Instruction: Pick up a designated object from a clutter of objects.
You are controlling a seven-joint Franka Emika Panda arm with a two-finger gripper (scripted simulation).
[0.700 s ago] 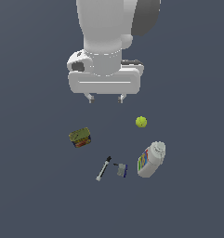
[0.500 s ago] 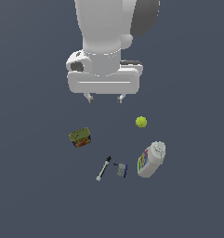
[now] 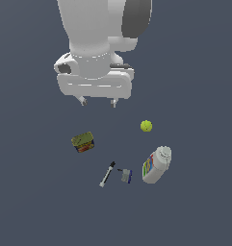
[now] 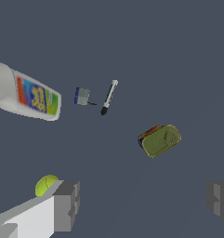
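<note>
Altogether five objects: one olive tin included.

Olive-green tin with red-blue label, yellow-green ball, white bottle with multicoloured label, black-and-white marker, grey-blue block

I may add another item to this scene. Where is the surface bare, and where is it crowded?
Bare: the wide stretch between the olive tin and the yellow-green ball, under the open gripper, and the whole area on the exterior view's left of the tin. Crowded: the marker pen, grey-blue block and white bottle lie close together.
</note>
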